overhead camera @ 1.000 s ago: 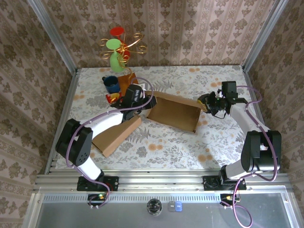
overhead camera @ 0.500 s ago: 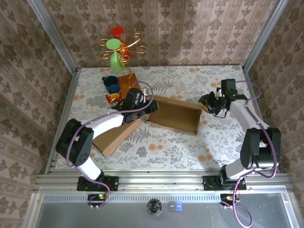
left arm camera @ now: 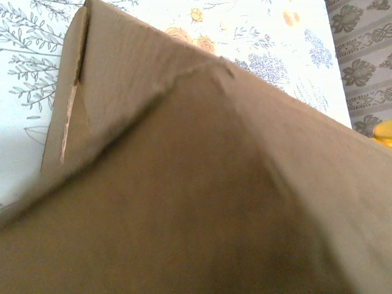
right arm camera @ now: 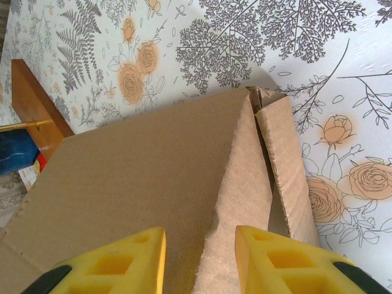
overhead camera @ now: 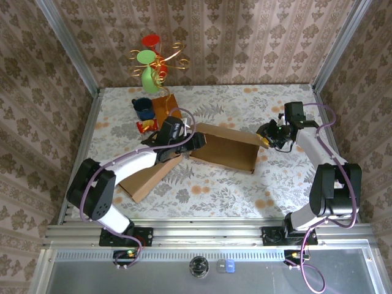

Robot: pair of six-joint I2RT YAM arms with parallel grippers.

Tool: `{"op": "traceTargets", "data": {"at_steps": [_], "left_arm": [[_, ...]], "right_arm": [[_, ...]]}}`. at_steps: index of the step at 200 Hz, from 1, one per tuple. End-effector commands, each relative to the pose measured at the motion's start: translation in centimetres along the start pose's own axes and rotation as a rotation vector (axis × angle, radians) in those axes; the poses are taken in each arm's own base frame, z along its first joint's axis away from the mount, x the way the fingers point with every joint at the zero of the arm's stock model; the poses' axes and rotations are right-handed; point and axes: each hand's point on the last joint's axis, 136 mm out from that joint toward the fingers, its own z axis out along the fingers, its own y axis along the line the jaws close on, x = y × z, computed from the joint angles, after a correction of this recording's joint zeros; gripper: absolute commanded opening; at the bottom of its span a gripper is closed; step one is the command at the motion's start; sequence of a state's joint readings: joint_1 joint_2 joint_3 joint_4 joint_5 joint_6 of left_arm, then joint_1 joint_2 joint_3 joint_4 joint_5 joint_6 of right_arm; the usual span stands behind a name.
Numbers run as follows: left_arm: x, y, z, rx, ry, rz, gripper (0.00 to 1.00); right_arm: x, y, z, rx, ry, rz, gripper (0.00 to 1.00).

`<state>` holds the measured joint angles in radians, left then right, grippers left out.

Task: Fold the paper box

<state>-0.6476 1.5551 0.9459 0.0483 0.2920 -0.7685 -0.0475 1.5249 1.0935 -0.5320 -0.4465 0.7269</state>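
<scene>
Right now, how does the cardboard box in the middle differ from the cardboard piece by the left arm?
The cardboard box has raised walls; the cardboard piece is a closed box. The box sits mid-table; the piece lies partly under the left arm. Both are brown cardboard.

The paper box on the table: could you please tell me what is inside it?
Inside the paper box I see only its own bare brown cardboard floor and walls, nothing loose. The left gripper covers its left end, so that corner cannot be checked.
</scene>
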Motion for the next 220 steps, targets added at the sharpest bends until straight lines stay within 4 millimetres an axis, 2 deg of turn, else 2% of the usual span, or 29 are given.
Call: {"op": "traceTargets", "data": {"at_steps": [1,22,55,86,99,105,108,124,150,166,183,200,220], "left_arm": [[1.0,-0.2,-0.8,0.004,0.016,-0.023,0.55],[1.5,-0.5,-1.3,0.000,0.027,-0.017,0.55],[2.1,-1.4,-3.2,-0.017,0.014,0.012,0.56],[3.1,-2.2,-5.5,-0.036,0.013,0.022,0.56],[2.9,-3.0,-7.1,-0.056,0.003,0.050,0.56],[2.7,-3.4,-8.3,-0.087,0.001,0.081,0.56],[2.5,-3.8,-8.8,-0.095,-0.005,0.102,0.56],[1.0,-5.3,-11.8,-0.155,-0.026,0.188,0.56],[-2.3,-6.2,-15.2,-0.262,-0.058,0.274,0.66],[-4.4,-5.6,-15.3,-0.330,-0.021,0.278,0.73],[-6.4,-5.3,-13.8,-0.343,0.026,0.279,0.99],[-8.0,-5.4,-12.0,-0.320,0.050,0.277,1.00],[-8.8,-5.0,-9.6,-0.327,0.087,0.285,1.00]], "right_arm": [[0.2,-0.3,-0.2,0.036,0.001,-0.021,0.37],[0.1,-0.1,-0.6,0.034,-0.005,-0.016,0.42],[0.0,0.5,-2.1,0.039,-0.026,0.033,0.53],[0.0,1.0,-3.4,0.015,-0.065,0.115,0.56],[-0.1,1.1,-4.1,0.013,-0.094,0.134,0.57],[-0.1,0.9,-4.2,0.025,-0.101,0.145,0.57],[-0.1,1.2,-5.1,0.015,-0.123,0.141,0.57],[-0.2,1.0,-6.7,0.031,-0.171,0.158,0.57],[0.5,0.8,-8.5,0.033,-0.213,0.201,0.57],[1.1,0.9,-8.5,0.020,-0.212,0.215,0.57],[1.4,1.3,-8.4,0.014,-0.203,0.200,0.57],[1.6,1.7,-8.6,0.006,-0.195,0.184,0.58],[1.7,2.1,-9.3,-0.003,-0.192,0.158,0.58]]}}
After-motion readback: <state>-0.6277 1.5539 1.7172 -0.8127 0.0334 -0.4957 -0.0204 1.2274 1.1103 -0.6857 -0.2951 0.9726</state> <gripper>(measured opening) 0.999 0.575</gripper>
